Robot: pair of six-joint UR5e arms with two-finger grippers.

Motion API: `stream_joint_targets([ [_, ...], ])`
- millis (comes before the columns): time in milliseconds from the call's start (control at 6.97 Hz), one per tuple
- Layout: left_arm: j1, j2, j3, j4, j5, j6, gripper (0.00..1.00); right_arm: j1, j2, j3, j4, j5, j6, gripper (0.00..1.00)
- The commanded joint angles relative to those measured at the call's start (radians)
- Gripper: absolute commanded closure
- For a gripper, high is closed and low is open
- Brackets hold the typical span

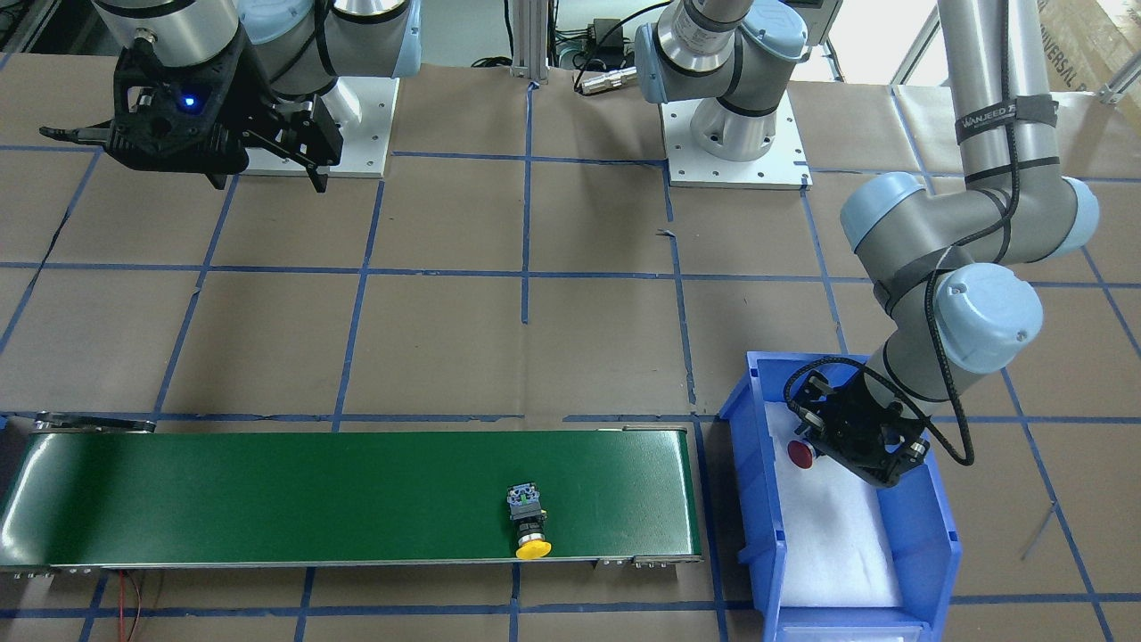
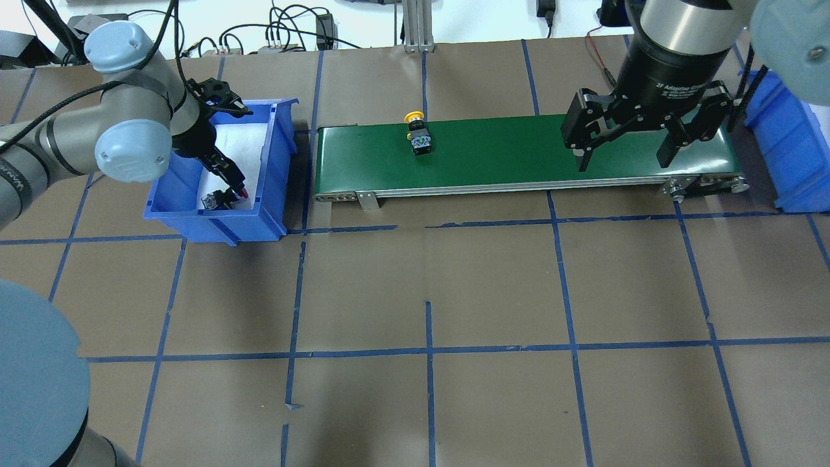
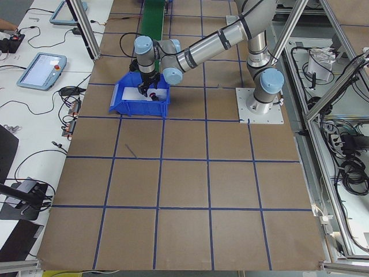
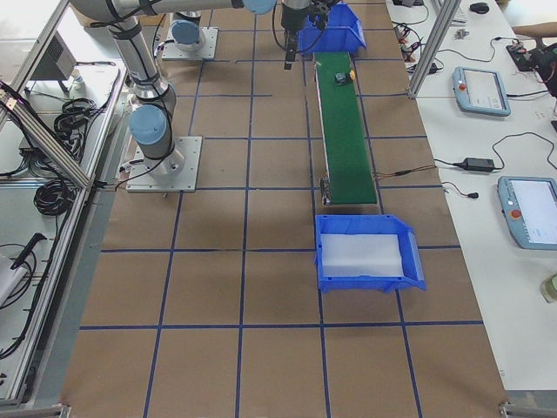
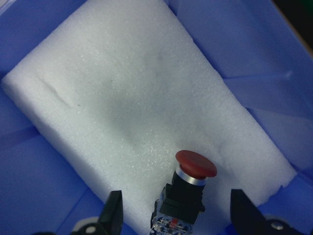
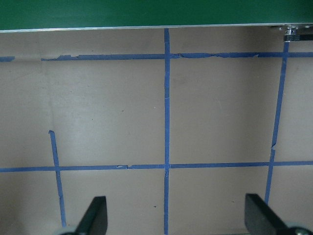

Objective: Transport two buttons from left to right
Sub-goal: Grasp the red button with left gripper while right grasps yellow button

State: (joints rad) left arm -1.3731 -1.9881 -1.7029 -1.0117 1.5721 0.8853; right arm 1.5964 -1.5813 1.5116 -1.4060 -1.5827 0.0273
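Gripper L [image 5: 177, 201] wide open astride red btn [image 5: 196, 164]

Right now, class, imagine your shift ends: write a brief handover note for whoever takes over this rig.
Left pincer: open, down in the left blue bin, fingers either side of the red button, not closed on it.
Right pincer: open, empty, raised beside the green belt.
Yellow button: lying on the belt, nearer the left bin.
Done: nothing delivered; the right bin holds only foam.
Left: grasp red, then get both buttons into the right bin.
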Motion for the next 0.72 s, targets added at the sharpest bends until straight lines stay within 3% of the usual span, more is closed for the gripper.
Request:
stream_joint_targets([
  [0,-0.001,-0.005,-0.052,0.057,-0.009,-0.003,0.2,0.001,0.026,-0.002,-0.06,0.007,-0.012,0.0],
  [143,0.0,-0.005,-0.057,0.062,-0.009,-0.003,0.2,0.004,0.068,-0.007,-0.085,0.01,-0.01,0.0],
  [573,0.009,-0.008,-0.057,0.067,-0.011,-0.002,0.22,0.109,0.234,-0.008,-0.317,0.003,0.038,0.0],
])
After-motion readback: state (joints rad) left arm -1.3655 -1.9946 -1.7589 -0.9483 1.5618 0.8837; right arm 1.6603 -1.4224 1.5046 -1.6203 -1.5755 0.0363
